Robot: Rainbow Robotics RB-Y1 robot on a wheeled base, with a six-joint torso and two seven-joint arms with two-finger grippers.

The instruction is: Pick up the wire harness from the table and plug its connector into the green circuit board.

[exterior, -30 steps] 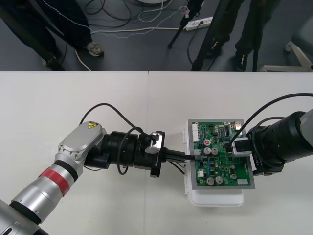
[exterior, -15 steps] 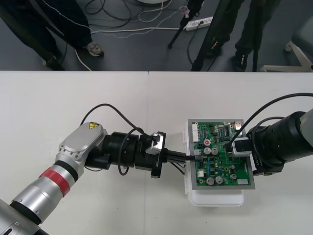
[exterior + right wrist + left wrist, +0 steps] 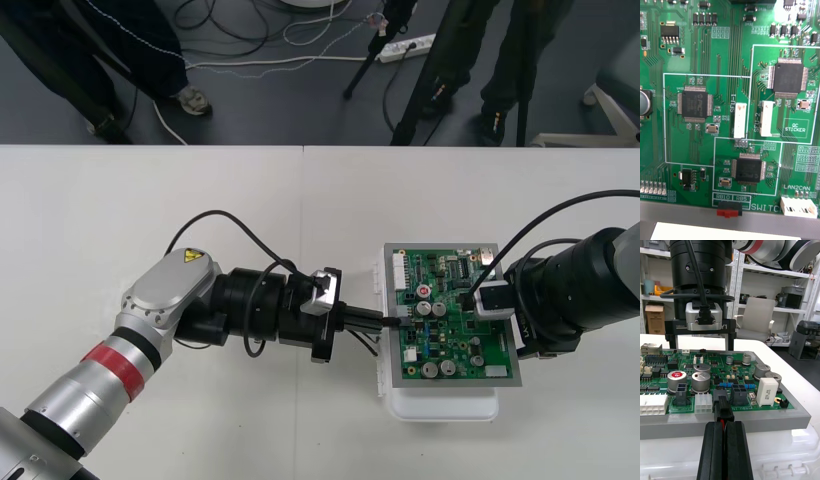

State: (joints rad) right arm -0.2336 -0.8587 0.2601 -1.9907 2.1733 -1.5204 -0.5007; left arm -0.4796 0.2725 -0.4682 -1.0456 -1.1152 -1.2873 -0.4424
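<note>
Left claw (image 3: 724, 424), closed on plug (image 3: 723, 409): now slightly nearer board (image 3: 790, 397) than before; seating unconfirmed. Right claw (image 3: 702, 347) spread open, just beyond board's right edge.

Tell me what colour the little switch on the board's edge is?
Red. The switch shows best in the right wrist view.

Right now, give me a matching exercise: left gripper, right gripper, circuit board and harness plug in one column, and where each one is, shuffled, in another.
1 left gripper
2 right gripper
3 green circuit board
4 plug

A sits on the white base
B just beyond the board's right edge
C clamped between shut jaws
D shut, at the board's left edge

Pairs: 1-D, 2-B, 3-A, 4-C
</note>
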